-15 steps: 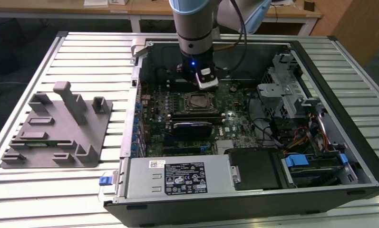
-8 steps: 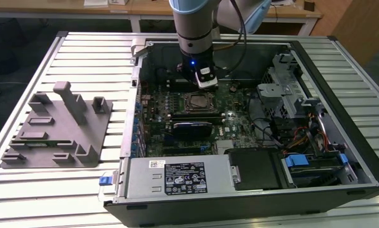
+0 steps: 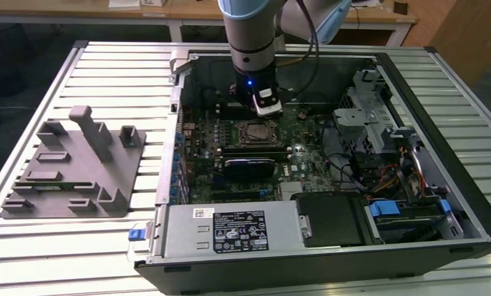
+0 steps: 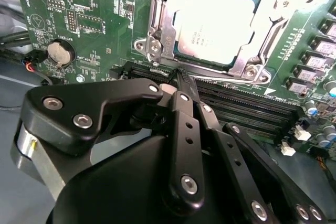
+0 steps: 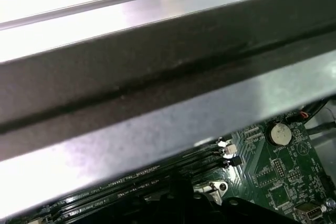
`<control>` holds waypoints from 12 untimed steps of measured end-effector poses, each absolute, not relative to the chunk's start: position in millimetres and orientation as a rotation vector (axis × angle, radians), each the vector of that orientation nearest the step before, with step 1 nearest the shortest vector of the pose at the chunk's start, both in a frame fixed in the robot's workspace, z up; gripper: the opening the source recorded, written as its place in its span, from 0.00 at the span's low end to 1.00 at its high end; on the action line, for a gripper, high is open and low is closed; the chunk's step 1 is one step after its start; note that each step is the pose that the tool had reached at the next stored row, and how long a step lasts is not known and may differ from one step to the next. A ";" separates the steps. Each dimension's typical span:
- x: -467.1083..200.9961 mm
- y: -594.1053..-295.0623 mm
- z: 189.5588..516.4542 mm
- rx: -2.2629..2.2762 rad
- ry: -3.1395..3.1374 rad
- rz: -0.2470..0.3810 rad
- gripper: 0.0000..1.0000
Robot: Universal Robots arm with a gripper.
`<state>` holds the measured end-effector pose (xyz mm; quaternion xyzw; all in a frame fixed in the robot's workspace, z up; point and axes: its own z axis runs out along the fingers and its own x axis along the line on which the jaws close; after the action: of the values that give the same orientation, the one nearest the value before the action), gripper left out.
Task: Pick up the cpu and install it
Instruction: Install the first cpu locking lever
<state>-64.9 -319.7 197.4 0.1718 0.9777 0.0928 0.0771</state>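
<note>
We find the gripper (image 4: 181, 77) with its jaws drawn together, nothing between them, the tips just short of the memory slots (image 4: 247, 106) on the green board (image 4: 79, 3). The cpu (image 4: 218, 24) lies flat in its socket under the metal frame (image 4: 157, 35), just beyond the tips. We judge it light, stiff, slippery on top and fragile underneath; best held by opposite edges

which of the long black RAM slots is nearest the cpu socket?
The outermost slot, running directly along the socket's metal frame that holds the cpu; the other parallel slots lie farther off, toward the gripper.
</note>
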 end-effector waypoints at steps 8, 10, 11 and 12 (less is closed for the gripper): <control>-64.9 -319.7 195.4 0.513 2.919 0.247 0.11; -64.9 -319.8 195.5 0.513 2.919 0.247 0.11; -64.9 -319.7 195.4 0.513 2.919 0.247 0.11; -64.9 -319.7 195.4 0.513 2.919 0.247 0.11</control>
<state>-64.9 -319.7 195.4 0.1719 0.9780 0.0826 0.0838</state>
